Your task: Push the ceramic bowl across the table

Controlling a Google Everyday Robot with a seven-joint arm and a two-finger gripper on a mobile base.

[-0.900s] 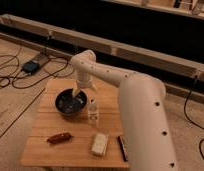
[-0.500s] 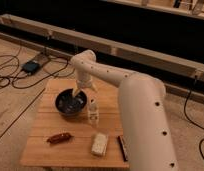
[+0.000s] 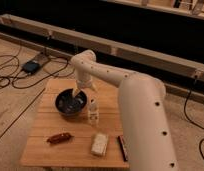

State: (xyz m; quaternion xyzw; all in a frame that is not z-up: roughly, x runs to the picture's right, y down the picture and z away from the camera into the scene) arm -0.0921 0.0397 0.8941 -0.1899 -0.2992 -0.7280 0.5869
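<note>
The ceramic bowl [image 3: 70, 104] is round, dark and glossy. It sits on the left middle of the light wooden slat table [image 3: 45, 145]. My white arm reaches over from the right and bends down at the far side of the table. My gripper [image 3: 78, 93] hangs at the bowl's far right rim, at or just inside it.
A small clear bottle [image 3: 93, 111] stands just right of the bowl. A reddish-brown oblong item [image 3: 59, 138], a pale packet [image 3: 99, 144] and a dark bar [image 3: 122, 148] lie near the front edge. Cables and a dark box [image 3: 31, 66] lie on the floor to the left.
</note>
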